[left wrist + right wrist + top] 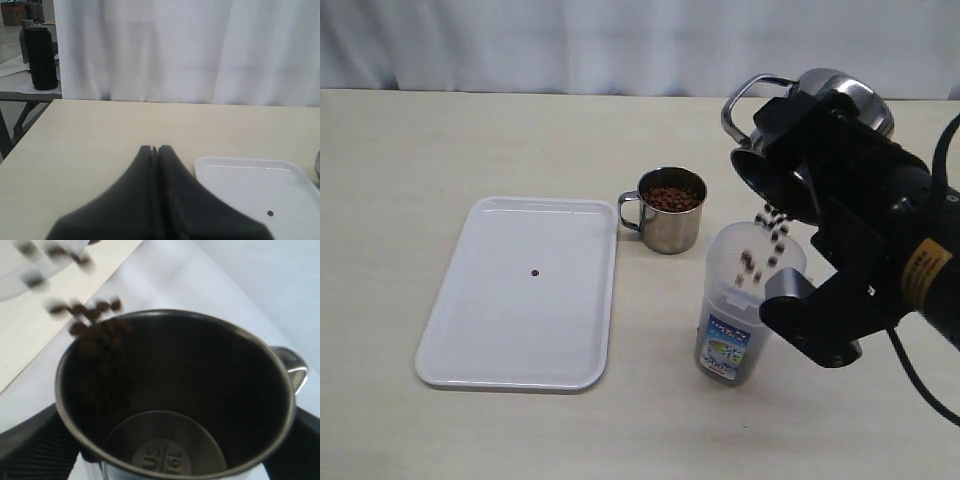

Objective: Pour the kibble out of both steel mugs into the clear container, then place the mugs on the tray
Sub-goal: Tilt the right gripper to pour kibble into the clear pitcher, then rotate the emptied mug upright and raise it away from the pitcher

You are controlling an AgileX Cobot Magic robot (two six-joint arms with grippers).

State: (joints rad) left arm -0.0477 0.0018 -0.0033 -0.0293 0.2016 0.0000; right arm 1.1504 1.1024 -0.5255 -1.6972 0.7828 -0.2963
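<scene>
My right gripper [790, 150] is shut on a steel mug [825, 100], tipped mouth-down over the clear container [745, 300]. Kibble [768, 235] falls from the mug's rim into the container's open top. In the right wrist view the mug [175, 400] fills the picture, its bare bottom showing while pellets [90, 315] slide over the rim. The second steel mug [670, 208] stands upright on the table, full of kibble, between the tray [520, 320] and the container. In the left wrist view my left gripper [154, 148] is shut and empty, above the table beside the tray's corner [240, 175].
One stray pellet [535, 272] lies on the tray, also visible as a pellet [270, 213] in the left wrist view. A white curtain [620, 40] runs behind the table's far edge. A dark cylinder [40, 57] stands on another table beyond.
</scene>
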